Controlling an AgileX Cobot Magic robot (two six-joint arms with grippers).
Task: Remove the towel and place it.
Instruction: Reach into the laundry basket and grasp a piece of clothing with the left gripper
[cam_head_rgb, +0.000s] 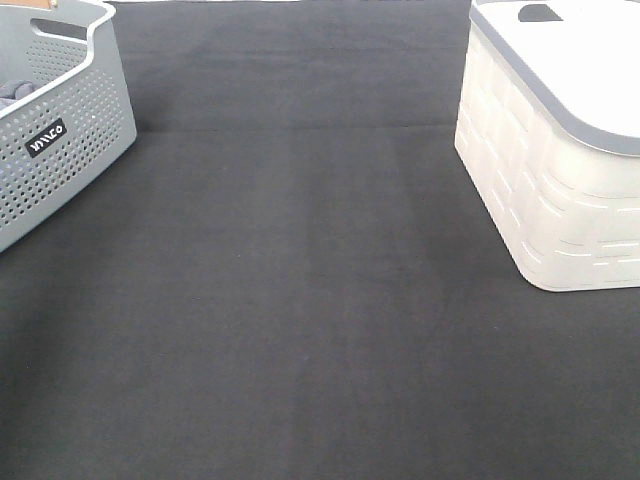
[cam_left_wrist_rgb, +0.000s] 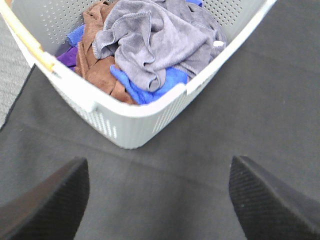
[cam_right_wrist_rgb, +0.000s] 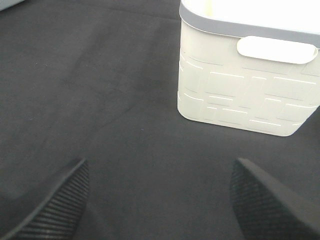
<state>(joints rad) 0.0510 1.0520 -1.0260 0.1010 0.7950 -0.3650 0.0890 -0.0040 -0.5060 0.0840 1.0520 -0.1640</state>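
Observation:
The slate-grey towel (cam_left_wrist_rgb: 155, 40) lies crumpled on top of a pile in the grey perforated basket (cam_left_wrist_rgb: 130, 125), over brown (cam_left_wrist_rgb: 97, 65), blue (cam_left_wrist_rgb: 150, 87) and purple cloths. In the exterior high view the basket (cam_head_rgb: 60, 130) stands at the far left and only a sliver of its contents shows. My left gripper (cam_left_wrist_rgb: 159, 200) is open and empty, above the black mat a short way in front of the basket. My right gripper (cam_right_wrist_rgb: 159, 200) is open and empty, over the mat in front of the white basket (cam_right_wrist_rgb: 240, 95). Neither gripper shows in the exterior high view.
The white basket with a grey rim (cam_head_rgb: 550, 150) stands at the right of the table. A black mat (cam_head_rgb: 300, 300) covers the table between the two baskets. A wooden handle (cam_left_wrist_rgb: 25, 37) runs along the grey basket's rim.

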